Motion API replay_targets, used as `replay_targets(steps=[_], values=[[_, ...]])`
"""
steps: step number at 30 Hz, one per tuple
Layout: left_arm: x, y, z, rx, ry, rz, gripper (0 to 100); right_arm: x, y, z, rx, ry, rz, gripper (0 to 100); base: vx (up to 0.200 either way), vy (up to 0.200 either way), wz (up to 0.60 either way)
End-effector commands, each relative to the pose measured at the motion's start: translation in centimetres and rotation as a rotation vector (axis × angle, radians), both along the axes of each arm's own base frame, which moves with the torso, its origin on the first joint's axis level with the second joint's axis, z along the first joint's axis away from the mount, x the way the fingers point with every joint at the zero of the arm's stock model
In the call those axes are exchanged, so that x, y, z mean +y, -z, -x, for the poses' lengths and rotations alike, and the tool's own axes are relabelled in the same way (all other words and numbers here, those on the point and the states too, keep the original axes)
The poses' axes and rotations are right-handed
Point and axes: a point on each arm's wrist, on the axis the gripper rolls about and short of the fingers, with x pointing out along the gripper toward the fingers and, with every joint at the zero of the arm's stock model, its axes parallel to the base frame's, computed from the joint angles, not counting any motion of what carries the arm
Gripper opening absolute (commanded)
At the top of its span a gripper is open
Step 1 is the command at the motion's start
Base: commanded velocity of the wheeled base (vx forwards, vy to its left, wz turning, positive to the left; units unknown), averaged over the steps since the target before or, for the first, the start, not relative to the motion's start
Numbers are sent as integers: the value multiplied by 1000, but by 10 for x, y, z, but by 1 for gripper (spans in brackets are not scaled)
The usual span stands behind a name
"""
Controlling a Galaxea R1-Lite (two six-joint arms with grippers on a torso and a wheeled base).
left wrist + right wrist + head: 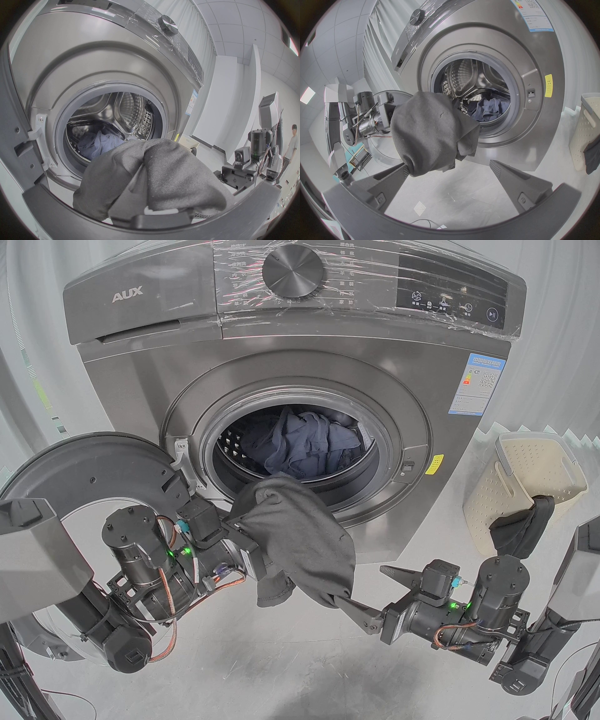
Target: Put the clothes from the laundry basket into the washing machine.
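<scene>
The grey washing machine (412, 396) stands with its door (81, 468) swung open to the left. Blue clothes (300, 440) lie in the drum. My left gripper (275, 552) is shut on a dark grey garment (300, 534), which drapes over it just below the drum's front rim. The same garment (175, 175) covers the fingers in the left wrist view, in front of the blue clothes (97, 143). My right gripper (362, 587) is open low to the right, one finger touching the garment's (431, 131) hanging tip. Another dark garment (522, 527) hangs from the laundry basket (537, 471).
The cream basket (586, 131) stands upright on the floor to the right of the machine. The open door stands close behind my left arm. Bare grey floor (281, 659) lies in front of the machine. A white wall and curtains are behind.
</scene>
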Motion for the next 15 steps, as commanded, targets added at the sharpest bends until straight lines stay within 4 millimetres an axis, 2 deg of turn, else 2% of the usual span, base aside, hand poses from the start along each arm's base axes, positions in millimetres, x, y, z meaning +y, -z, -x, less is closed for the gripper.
replay_targets(steps=[1, 7, 15], values=[[0, 7, -2, 20, -4, -13, 0, -5, -2, -3, -5, 24, -3, 100, 0, 0, 0], [4, 4, -4, 13, -19, -8, 0, -6, -5, -2, -13, 20, -11, 100, 0, 0, 0], [5, 2, -5, 6, -23, -2, 0, -20, -9, 20, -12, -90, 18, 100, 0, 0, 0]])
